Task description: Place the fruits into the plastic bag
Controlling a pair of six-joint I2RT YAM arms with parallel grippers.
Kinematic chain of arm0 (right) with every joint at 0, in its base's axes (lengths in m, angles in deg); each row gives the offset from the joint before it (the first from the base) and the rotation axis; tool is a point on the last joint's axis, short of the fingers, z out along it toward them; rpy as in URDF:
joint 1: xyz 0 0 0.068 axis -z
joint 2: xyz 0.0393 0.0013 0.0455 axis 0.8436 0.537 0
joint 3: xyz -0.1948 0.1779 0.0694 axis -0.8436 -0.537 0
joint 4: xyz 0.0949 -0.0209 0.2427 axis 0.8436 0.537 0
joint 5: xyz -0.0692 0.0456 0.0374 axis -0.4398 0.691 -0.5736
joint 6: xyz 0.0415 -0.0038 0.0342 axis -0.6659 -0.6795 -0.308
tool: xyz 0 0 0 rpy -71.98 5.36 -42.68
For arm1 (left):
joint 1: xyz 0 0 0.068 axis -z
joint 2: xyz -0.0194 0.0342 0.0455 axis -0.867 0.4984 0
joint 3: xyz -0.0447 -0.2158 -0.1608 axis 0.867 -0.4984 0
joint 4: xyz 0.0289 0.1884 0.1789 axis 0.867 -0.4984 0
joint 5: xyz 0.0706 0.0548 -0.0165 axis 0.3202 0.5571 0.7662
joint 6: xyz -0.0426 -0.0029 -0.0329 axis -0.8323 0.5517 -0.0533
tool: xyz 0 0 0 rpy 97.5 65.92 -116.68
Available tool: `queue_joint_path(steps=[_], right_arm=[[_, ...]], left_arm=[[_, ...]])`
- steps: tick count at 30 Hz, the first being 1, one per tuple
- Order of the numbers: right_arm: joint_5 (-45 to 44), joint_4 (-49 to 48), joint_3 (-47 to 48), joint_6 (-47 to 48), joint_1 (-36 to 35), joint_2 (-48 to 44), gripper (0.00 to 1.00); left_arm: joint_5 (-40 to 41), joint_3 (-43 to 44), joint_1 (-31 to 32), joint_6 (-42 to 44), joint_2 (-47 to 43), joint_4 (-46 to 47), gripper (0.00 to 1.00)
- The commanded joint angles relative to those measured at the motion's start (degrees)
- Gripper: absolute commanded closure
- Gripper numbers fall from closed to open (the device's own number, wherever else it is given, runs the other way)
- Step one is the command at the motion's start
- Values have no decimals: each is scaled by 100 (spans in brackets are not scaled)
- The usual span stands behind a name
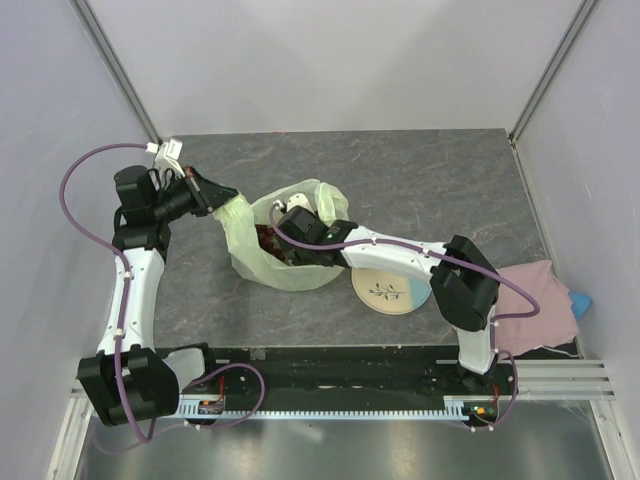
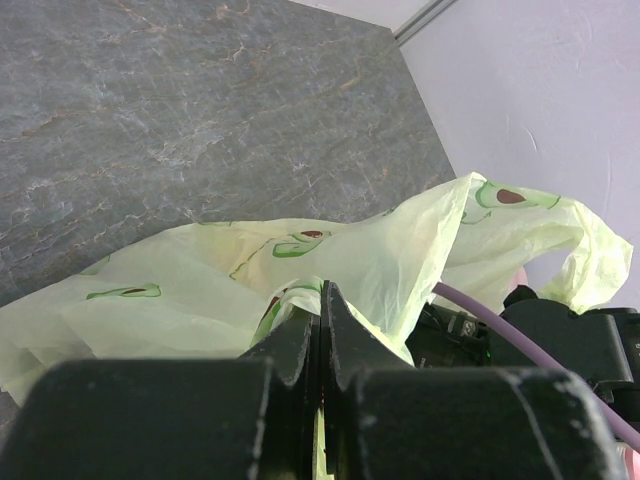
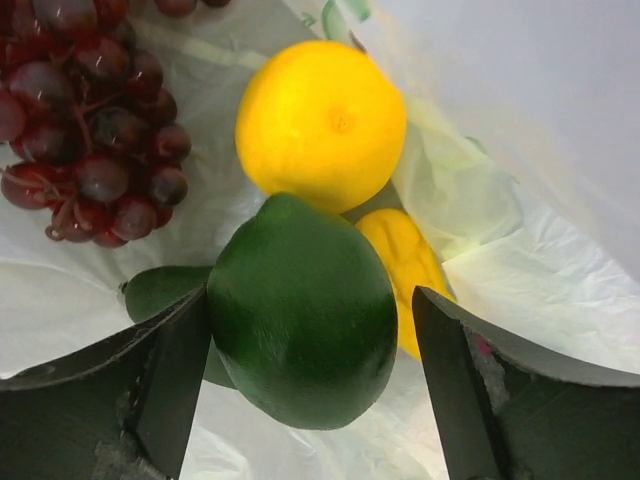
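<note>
The left gripper (image 2: 320, 305) is clenched on the rim of the avocado-printed plastic bag (image 2: 400, 240) on the tabletop (image 1: 450, 180); the right gripper (image 3: 312, 310) is spread inside, jaws either side of an avocado (image 3: 300, 330), near the orange (image 3: 320, 125), grape bunch (image 3: 90, 120) and pear (image 3: 405, 260)

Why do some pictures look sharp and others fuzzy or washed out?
Top external view: even, soft light, everything sharp. Left wrist view: the black left pincer up close is dark and blurred, while the pale green translucent plastic bag glows backlit. Right wrist view: the round orange fruit is nearly overexposed, and the bag's upper right washes out to white.
</note>
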Motion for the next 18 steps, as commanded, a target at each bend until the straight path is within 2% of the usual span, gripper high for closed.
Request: queue_joint_path(steps=[1,11,18], right_arm=[[296,-171,-127,-73,24,-445,11],[489,-1021,-653,-117,24,-1403,5],[1596,-2420,-1409,42,24,-2079,6]], left_arm=[[-34,71,-22,192,-39,72,98],[-34,62,-22,192,-39,90,98],[-25,53,-22,192,-31,90,98]])
